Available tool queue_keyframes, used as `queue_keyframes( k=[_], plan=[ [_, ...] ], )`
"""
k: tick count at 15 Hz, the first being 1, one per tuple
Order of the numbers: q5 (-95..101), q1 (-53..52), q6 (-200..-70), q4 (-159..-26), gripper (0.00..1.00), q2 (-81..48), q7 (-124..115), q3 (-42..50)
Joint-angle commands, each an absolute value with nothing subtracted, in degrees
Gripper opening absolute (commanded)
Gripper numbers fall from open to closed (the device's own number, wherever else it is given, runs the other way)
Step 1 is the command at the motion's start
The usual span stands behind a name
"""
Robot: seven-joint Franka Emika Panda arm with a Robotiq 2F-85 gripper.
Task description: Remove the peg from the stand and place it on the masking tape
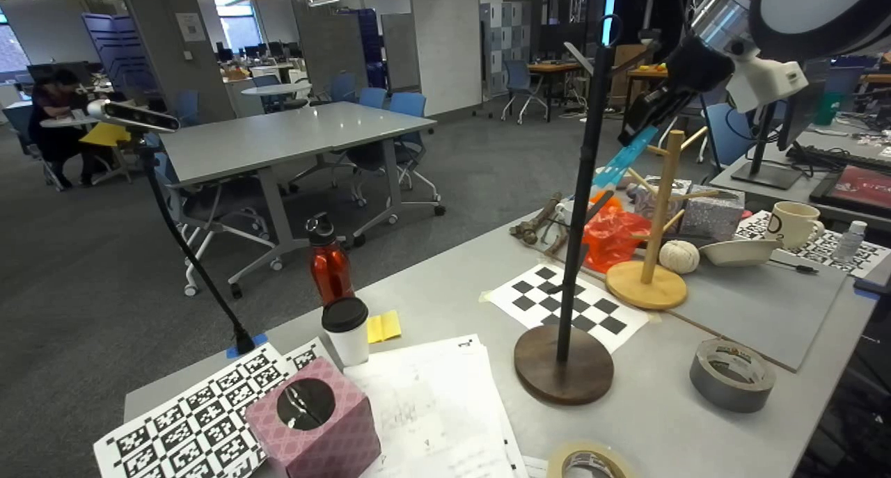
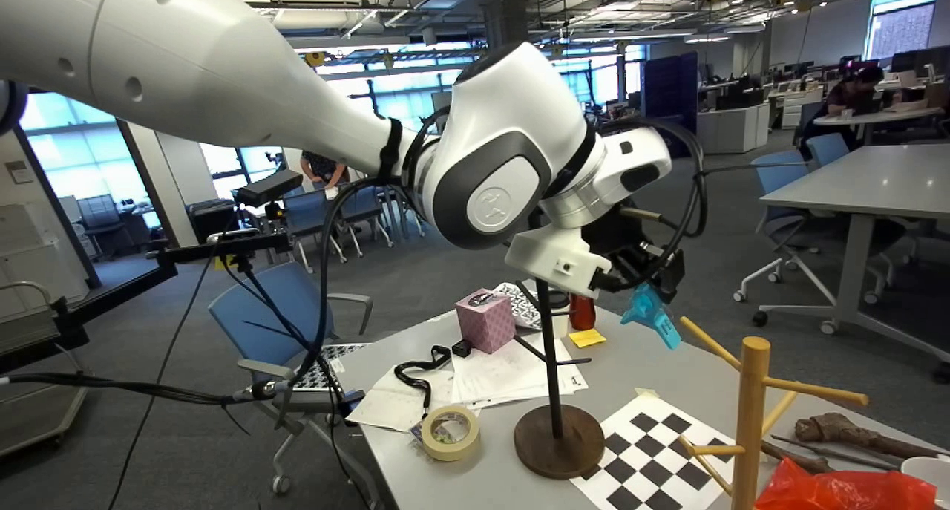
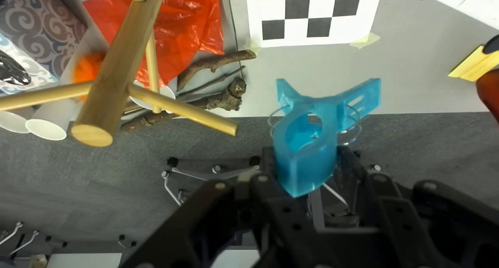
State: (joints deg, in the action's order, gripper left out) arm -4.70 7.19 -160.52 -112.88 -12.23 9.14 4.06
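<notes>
At the left of a grey table (image 1: 668, 422), in an exterior view, lies a sheet of black-and-white square codes (image 1: 188, 429), with a pink tissue box (image 1: 334, 429) at its right. Next come a white cup (image 1: 349, 340) and, behind it, a red bottle (image 1: 330, 269). Loose white papers (image 1: 431, 401) spread in front of them. Farther right rises a tall black pole (image 1: 583, 206) with a dark round base, near a checkerboard sheet (image 1: 532, 298); a tan tape roll (image 1: 555, 461) is partly in view in front of the pole. Right of the pole, in the air, the gripper (image 3: 307, 162) is closed around the teal-blue peg (image 1: 621, 159), whose free end slants downward. The peg is off the light wooden stand (image 1: 660, 210); the wrist view shows the two apart. How high the peg hangs above the table is hard to judge. Beneath it in the view lies a crumpled orange-red plastic bag (image 1: 612, 238). The stand is upright, with a whitish ball (image 1: 679, 257) and a shallow dish (image 1: 741, 253) beside it. In front, well apart from the stand, the grey masking tape (image 1: 724, 394) lies flat on the table. A cream mug (image 1: 790, 226) stands far right.
</notes>
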Motion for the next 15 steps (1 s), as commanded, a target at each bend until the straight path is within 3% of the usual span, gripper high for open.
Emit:
queue_keyframes(
  k=[1, 15],
  plan=[
    [-3.93, 7.42, -163.44, -112.83, 0.16, -12.81, 7.29, 4.53],
    [-5.04, 7.87, -162.37, -115.39, 0.16, -12.43, 8.8, 3.35]
  ],
)
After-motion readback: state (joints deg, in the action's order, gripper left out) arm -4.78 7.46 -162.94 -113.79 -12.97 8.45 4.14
